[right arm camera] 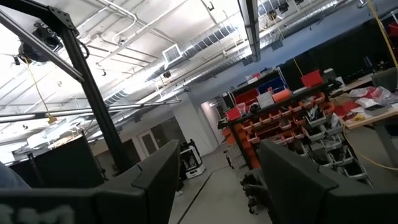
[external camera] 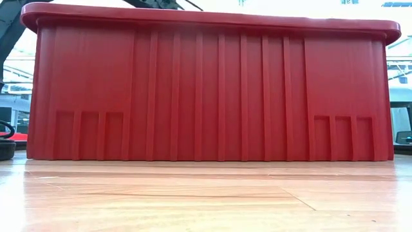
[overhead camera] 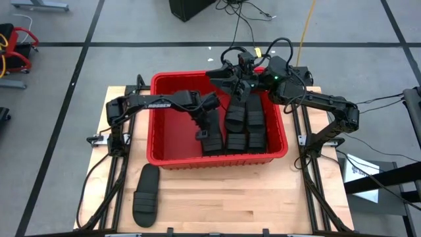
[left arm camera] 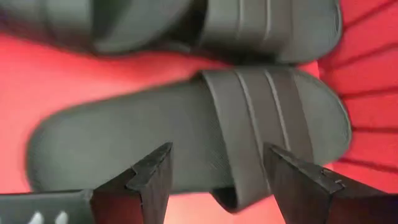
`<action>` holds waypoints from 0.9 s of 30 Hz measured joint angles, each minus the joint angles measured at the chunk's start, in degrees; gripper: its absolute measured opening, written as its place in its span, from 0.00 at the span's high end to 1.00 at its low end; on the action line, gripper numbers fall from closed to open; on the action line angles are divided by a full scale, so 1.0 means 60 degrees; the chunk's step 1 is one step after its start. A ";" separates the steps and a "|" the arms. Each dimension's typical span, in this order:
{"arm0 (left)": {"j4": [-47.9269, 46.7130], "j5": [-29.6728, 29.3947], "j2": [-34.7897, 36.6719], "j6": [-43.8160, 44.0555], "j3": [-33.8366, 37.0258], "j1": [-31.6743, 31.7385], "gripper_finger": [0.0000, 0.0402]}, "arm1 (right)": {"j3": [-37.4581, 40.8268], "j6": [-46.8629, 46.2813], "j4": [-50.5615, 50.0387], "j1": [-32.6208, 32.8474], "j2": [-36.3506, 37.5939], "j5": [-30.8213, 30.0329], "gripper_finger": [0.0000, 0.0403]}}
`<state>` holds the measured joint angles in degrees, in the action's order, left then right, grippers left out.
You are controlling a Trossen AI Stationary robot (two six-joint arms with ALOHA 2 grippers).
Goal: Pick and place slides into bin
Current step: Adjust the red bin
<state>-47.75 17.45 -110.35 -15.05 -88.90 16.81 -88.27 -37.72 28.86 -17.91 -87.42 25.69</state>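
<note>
The red bin (overhead camera: pixel 172 141) stands mid-table; its near wall (external camera: pixel 212 96) fills the low view. Several black slides (overhead camera: pixel 247 122) lie in its right half. My left gripper (overhead camera: pixel 208 129) reaches down into the bin. It is open, and its fingers (left arm camera: pixel 152 177) stand just above one slide (left arm camera: pixel 186 134) that lies flat on the bin floor with its ribbed strap (left arm camera: pixel 267 112) up. One more slide (overhead camera: pixel 146 192) lies sole-down on the table near the front left. My right gripper (overhead camera: pixel 223 74) is open and empty over the bin's far rim, pointing out at the room (right arm camera: pixel 217 180).
The wooden table (overhead camera: pixel 263 197) shows bare wood in front of the bin and at its front right. The arm frames stand along both table sides. The heel of the loose slide (external camera: pixel 5 149) shows at the low view's left edge.
</note>
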 joint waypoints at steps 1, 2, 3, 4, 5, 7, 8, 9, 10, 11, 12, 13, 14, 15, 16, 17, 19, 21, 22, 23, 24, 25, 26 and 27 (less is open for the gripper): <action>0.0001 -0.0107 0.0004 -0.0009 -0.0088 0.0025 0.40 | 0.0000 -0.0026 0.0000 0.0000 0.0000 -0.0006 0.48; -0.0031 -0.0265 0.0004 0.0006 -0.0156 0.0034 0.40 | 0.0000 -0.0066 0.0000 0.0000 0.0000 -0.0006 0.48; -0.0086 -0.0446 0.0004 0.0030 -0.0220 0.0052 0.40 | 0.0000 -0.0078 0.0004 0.0000 0.0000 -0.0006 0.48; -0.0170 -0.0641 0.0004 0.0048 -0.0294 0.0073 0.40 | 0.0000 -0.0085 0.0015 0.0003 0.0000 -0.0006 0.48; -0.0320 -0.0802 0.0004 0.0041 -0.0394 0.0105 0.40 | -0.0002 -0.0103 0.0078 0.0004 0.0000 -0.0004 0.48; -0.0738 -0.1133 0.0004 -0.0023 -0.0606 0.0195 0.40 | 0.0000 -0.0220 0.0569 0.0033 -0.0011 -0.0011 0.48; -0.1002 -0.1262 0.0004 -0.0099 -0.0726 0.0254 0.40 | 0.0000 -0.0255 0.0967 0.0048 -0.0011 -0.0017 0.48; -0.1295 -0.1386 0.0004 -0.0175 -0.0835 0.0320 0.40 | 0.0000 -0.0256 0.1411 0.0055 -0.0011 -0.0017 0.48; -0.1592 -0.1499 0.0004 -0.0233 -0.0957 0.0377 0.40 | -0.0003 -0.0240 0.1798 0.0055 -0.0008 -0.0014 0.48; -0.1867 -0.1609 0.0004 -0.0266 -0.1095 0.0440 0.40 | -0.0006 -0.0160 0.2051 0.0058 0.0007 -0.0014 0.48; -0.2092 -0.1713 0.0004 -0.0308 -0.1245 0.0503 0.40 | -0.0010 -0.0097 0.2218 0.0058 0.0011 -0.0010 0.48; -0.2276 -0.1779 0.0008 -0.0339 -0.1385 0.0567 0.40 | -0.0010 -0.0060 0.2290 0.0058 0.0011 -0.0012 0.48; -0.2453 -0.1865 0.0069 -0.0383 -0.1479 0.0624 0.40 | -0.0010 -0.0043 0.2291 0.0044 0.0009 -0.0014 0.48; -0.2609 -0.1971 0.0129 -0.0390 -0.1549 0.0674 0.40 | -0.0010 -0.0039 0.2290 0.0005 -0.0002 -0.0011 0.48; -0.2708 -0.2106 0.0199 -0.0387 -0.1637 0.0710 0.40 | -0.0007 -0.0052 0.2279 -0.0027 -0.0007 -0.0010 0.48; -0.2687 -0.2265 0.0331 -0.0377 -0.1695 0.0761 0.40 | -0.0007 -0.0080 0.2273 -0.0068 -0.0007 -0.0010 0.48; -0.2677 -0.2503 0.0674 -0.0297 -0.1780 0.0863 0.40 | -0.0007 -0.0093 0.2298 -0.0094 -0.0007 -0.0013 0.48; -0.2604 -0.2717 0.1106 -0.0118 -0.1854 0.0967 0.40 | -0.0007 0.0008 0.2302 -0.0092 0.0000 -0.0009 0.48; -0.2564 -0.2753 0.1334 -0.0023 -0.1854 0.1036 0.40 | -0.0007 0.0122 0.2297 -0.0089 0.0000 -0.0001 0.48; -0.2571 -0.2783 0.1544 0.0102 -0.1854 0.1095 0.40 | -0.0007 0.0231 0.2291 -0.0085 -0.0002 0.0007 0.48; -0.2568 -0.2793 0.1772 0.0229 -0.1854 0.1145 0.40 | -0.0007 0.0319 0.2293 -0.0083 0.0000 0.0012 0.48; -0.2570 -0.2826 0.2016 0.0378 -0.1854 0.1211 0.40 | -0.0007 0.0391 0.2309 -0.0080 0.0000 0.0013 0.48; -0.2581 -0.2842 0.2243 0.0512 -0.1854 0.1272 0.40 | -0.0007 0.0417 0.2363 -0.0080 -0.0003 0.0012 0.48; -0.2591 -0.2843 0.2500 0.0616 -0.1854 0.1309 0.40 | -0.0007 0.0413 0.2379 -0.0080 0.0000 0.0012 0.48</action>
<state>-63.30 0.39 -95.35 -11.35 -100.03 24.66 -88.31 -35.25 43.13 -18.39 -87.42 25.76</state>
